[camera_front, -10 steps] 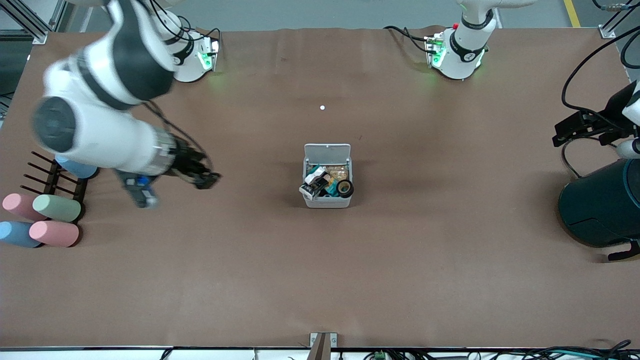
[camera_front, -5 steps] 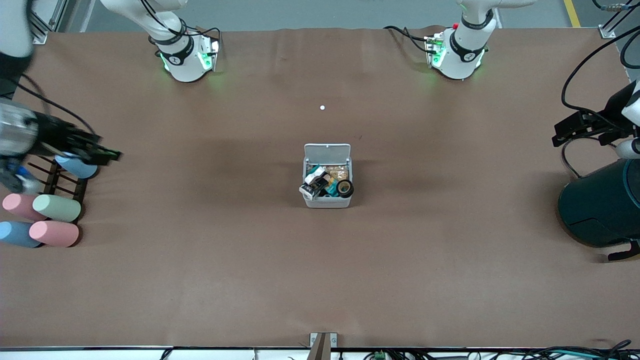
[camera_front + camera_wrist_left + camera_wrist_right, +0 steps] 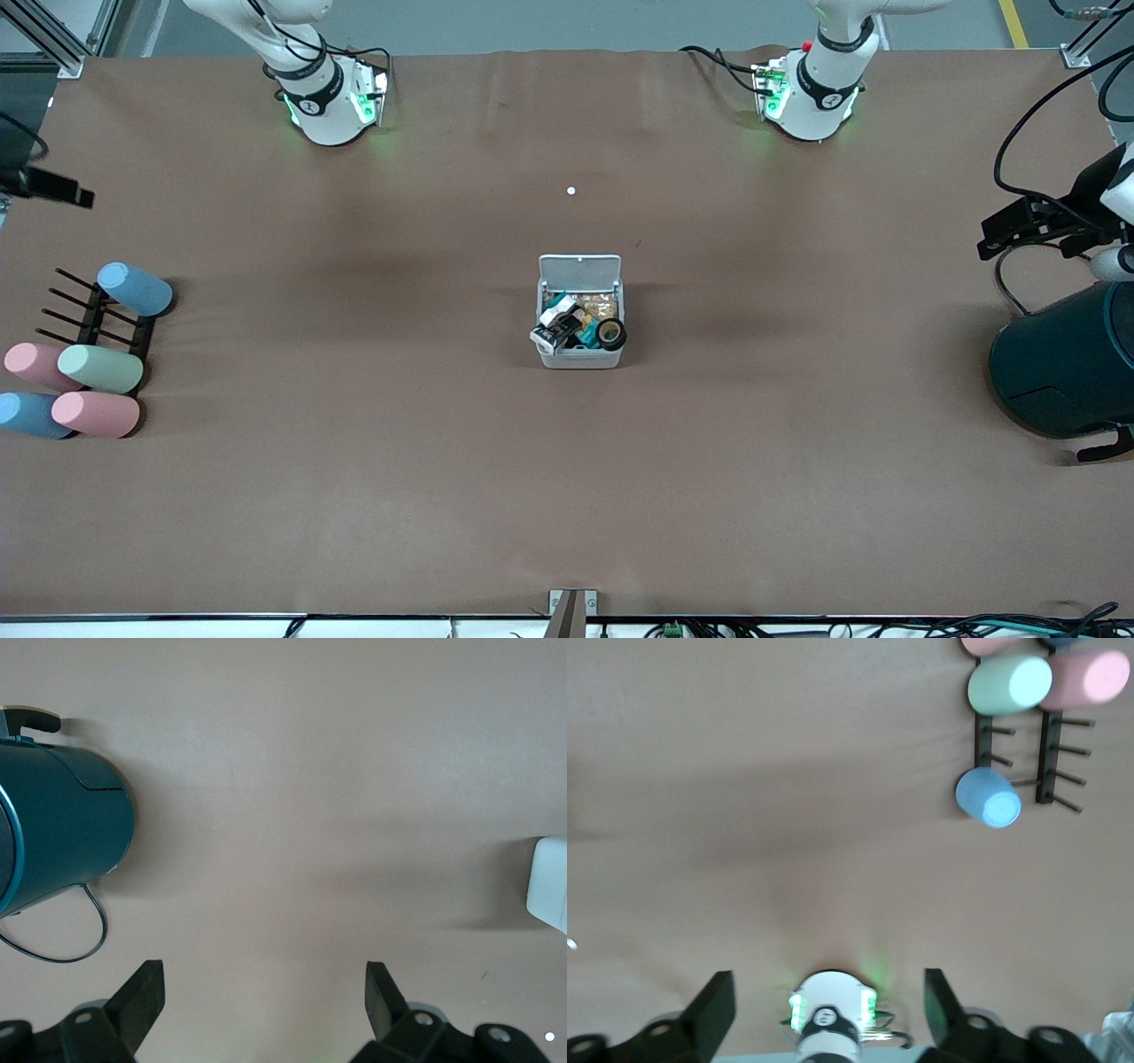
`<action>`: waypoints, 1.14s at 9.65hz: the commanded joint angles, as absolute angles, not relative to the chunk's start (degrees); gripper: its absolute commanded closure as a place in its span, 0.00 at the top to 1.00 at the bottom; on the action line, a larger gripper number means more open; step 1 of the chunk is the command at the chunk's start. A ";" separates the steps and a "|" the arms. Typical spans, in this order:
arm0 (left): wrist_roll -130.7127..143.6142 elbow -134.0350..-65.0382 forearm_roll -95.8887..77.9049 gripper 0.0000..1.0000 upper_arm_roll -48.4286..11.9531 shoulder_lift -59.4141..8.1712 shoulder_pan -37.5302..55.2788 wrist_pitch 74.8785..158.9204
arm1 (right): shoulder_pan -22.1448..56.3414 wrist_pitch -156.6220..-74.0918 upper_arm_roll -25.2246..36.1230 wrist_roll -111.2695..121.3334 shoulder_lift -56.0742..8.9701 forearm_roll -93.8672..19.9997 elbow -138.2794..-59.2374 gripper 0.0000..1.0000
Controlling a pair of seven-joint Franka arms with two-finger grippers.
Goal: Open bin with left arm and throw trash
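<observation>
The small white-grey bin [image 3: 580, 357] stands mid-table with its lid [image 3: 580, 268] open, tipped back on the side farther from the front camera. Inside lie the black packet [image 3: 556, 334], the bent white piece [image 3: 558, 307] and the black tape roll [image 3: 611, 333]. My left gripper [image 3: 992, 241] is open and empty in the air at the left arm's end of the table, above the teal cylinder; in the left wrist view [image 3: 263, 992] a corner of the bin [image 3: 549, 888] shows. My right gripper [image 3: 75, 197] is open and empty over the table's edge at the right arm's end, also in its wrist view [image 3: 828, 1005].
A large dark teal cylinder [image 3: 1067, 359] lies at the left arm's end, also in the left wrist view [image 3: 62, 837]. Pastel cylinders [image 3: 97, 368] and a black peg rack [image 3: 93, 319] sit at the right arm's end. A tiny white dot [image 3: 570, 190] lies farther from the front camera than the bin.
My right arm has swung away from over the table beside the rack, out to the table's edge at its own end. The left arm, bin and trash have not moved.
</observation>
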State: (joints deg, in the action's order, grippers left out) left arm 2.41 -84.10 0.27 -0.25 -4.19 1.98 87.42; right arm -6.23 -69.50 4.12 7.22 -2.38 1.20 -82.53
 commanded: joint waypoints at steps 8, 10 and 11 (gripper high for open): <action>2.55 -83.67 -0.26 1.00 -0.26 -4.22 2.20 87.36 | -2.02 -75.58 2.46 7.06 -0.88 2.55 -82.97 1.00; 2.64 -83.67 -0.26 1.00 -0.26 -4.22 2.29 87.36 | -2.11 -76.29 2.46 5.89 -0.97 0.72 -82.88 1.00; 2.64 -83.67 -0.26 1.00 -0.26 -4.22 2.29 87.36 | -2.28 -76.29 2.55 5.28 -0.97 -0.60 -82.79 1.00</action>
State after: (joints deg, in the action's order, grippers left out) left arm 2.41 -84.10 0.27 -0.27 -4.19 2.18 87.42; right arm -1.91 -75.66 2.71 6.86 -1.97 1.03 -81.72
